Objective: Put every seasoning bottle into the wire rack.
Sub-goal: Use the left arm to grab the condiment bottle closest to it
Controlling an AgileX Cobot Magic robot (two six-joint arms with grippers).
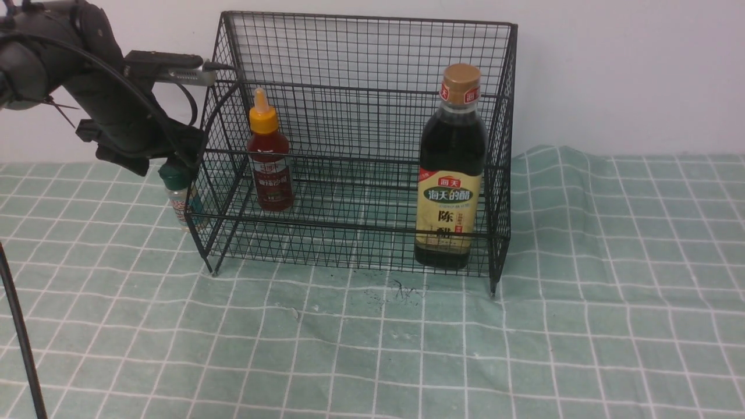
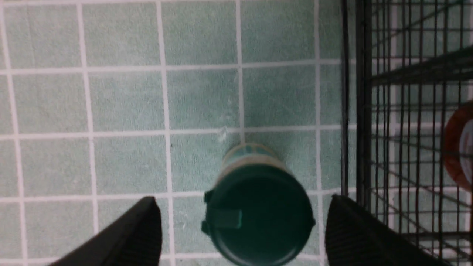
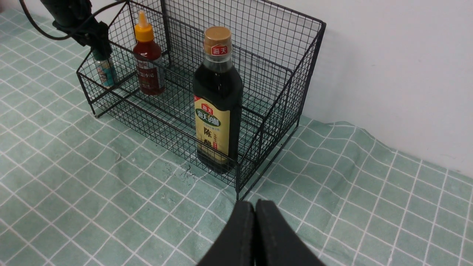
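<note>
The black wire rack point(image 1: 361, 35) stands against the wall. Inside it, the tall dark vinegar bottle point(image 1: 451, 174) with a tan cap is at the front right, and the small red sauce bottle point(image 1: 269, 169) with an orange nozzle is at the left. The tiny green-capped shaker point(image 1: 179, 195) stands upright on the cloth just outside the rack's left side. My left gripper point(image 2: 242, 201) hovers over the shaker's cap point(image 2: 258, 214), open, with a finger on each side and gaps to both. My right gripper point(image 3: 255, 207) is shut and empty, high over the cloth in front of the rack's right corner point(image 3: 238, 181).
A green checked cloth point(image 1: 372, 349) covers the table and wrinkles up at the right of the rack. A white wall stands close behind the rack. A black cable point(image 1: 23, 349) runs down the left edge of the front view. The rack's left wall point(image 2: 364, 111) is right beside my left gripper.
</note>
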